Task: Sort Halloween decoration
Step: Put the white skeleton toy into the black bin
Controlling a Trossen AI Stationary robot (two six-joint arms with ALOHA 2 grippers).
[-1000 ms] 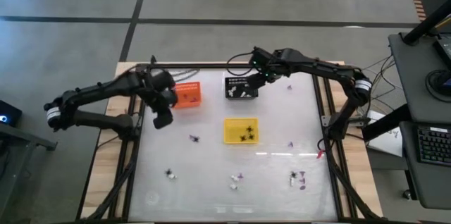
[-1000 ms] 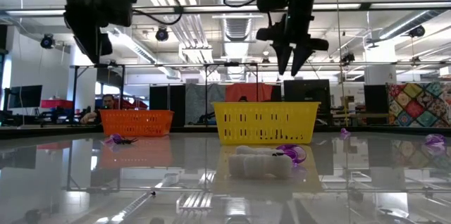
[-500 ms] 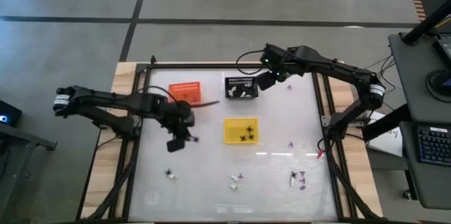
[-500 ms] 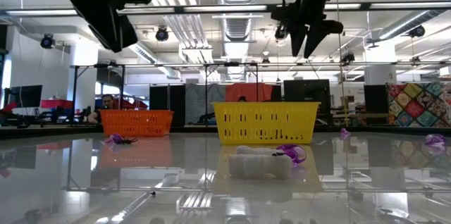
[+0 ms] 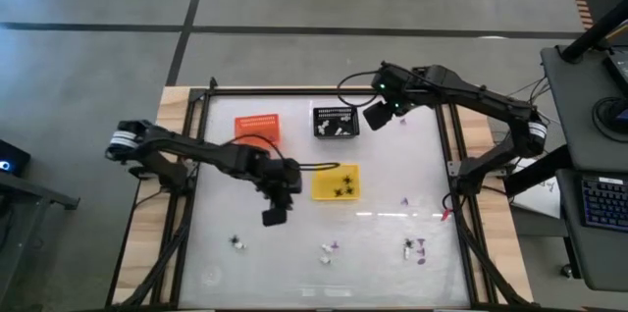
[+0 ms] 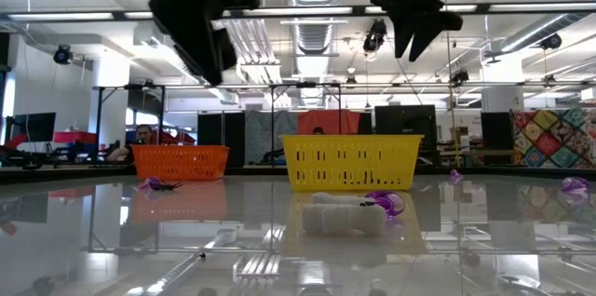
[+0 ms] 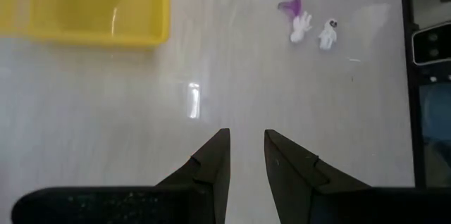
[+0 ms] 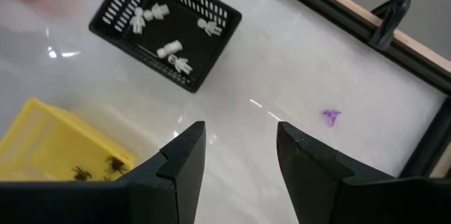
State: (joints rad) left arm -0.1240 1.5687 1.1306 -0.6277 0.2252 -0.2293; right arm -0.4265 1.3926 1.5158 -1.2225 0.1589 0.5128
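Partway through sort. Yellow basket point(image 5: 336, 182) as landmark: black spiders point(image 5: 345, 186) already in it; white figures point(image 5: 337, 129) in black basket point(image 5: 335, 121) just behind it; orange basket point(image 5: 258, 129) behind-left, contents unclear. Purple and white pieces point(image 5: 416, 247) loose on counter point(image 5: 392, 194) in front of yellow basket, one purple piece point(image 8: 331, 116) behind-right. My left tool point(image 5: 275, 216) front-left of yellow basket, fingers slightly apart, empty. Right tool point(image 5: 376, 116) behind it, beside black basket, partly open, empty.

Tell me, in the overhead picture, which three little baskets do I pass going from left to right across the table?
Orange basket → black basket → yellow basket, though the black and yellow ones sit nearly one behind the other, the black farther back.
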